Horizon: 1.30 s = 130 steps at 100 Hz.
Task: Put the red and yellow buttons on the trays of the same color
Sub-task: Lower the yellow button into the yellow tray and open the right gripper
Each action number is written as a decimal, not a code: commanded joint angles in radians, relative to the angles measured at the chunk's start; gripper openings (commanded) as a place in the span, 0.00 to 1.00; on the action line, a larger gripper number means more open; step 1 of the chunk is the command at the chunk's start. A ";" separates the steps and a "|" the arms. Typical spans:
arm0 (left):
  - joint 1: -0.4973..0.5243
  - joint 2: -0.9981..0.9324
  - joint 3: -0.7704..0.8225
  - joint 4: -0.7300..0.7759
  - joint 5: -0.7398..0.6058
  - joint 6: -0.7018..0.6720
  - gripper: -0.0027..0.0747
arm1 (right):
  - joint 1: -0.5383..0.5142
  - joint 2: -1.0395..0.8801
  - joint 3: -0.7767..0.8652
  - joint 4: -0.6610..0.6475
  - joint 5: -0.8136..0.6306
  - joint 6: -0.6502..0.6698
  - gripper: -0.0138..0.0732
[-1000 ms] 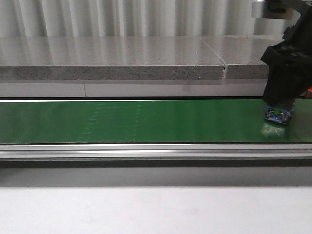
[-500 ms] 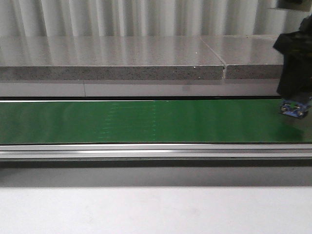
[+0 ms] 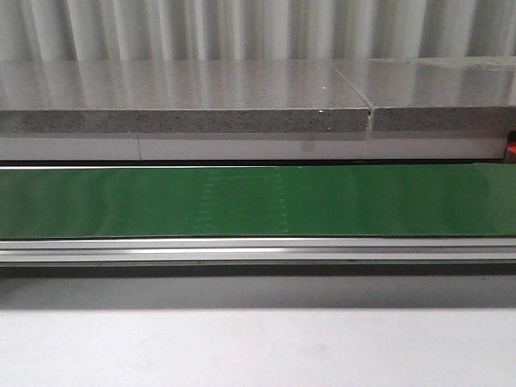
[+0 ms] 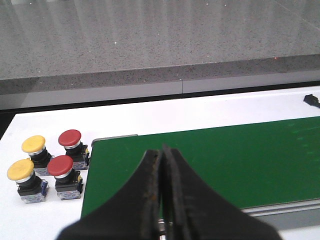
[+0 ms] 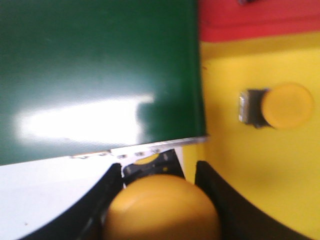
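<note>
In the right wrist view my right gripper [image 5: 157, 172] is shut on a yellow button [image 5: 162, 207], held over the belt's end beside the yellow tray [image 5: 250, 170]. Another yellow button [image 5: 277, 106] stands upright in that tray. A red tray [image 5: 255, 20] borders it. In the left wrist view my left gripper [image 4: 162, 152] is shut and empty above the green belt [image 4: 225, 155]. Two red buttons [image 4: 70, 142] [image 4: 62, 170] and two yellow buttons [image 4: 34, 148] [image 4: 22, 175] stand on the white table beside the belt's end. Neither gripper shows in the front view.
The green conveyor belt [image 3: 258, 201] runs across the front view with a metal rail [image 3: 258, 250] before it and a grey stone ledge [image 3: 185, 97] behind. A small black object [image 4: 311, 99] lies on the white table beyond the belt.
The right arm, carrying a button, moved right along the belt and left the front view. The belt's surface pattern has shifted to the right.
</note>
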 commanded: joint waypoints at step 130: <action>-0.007 0.006 -0.028 0.000 -0.075 -0.001 0.01 | -0.294 0.186 0.208 -0.016 -0.372 0.160 0.26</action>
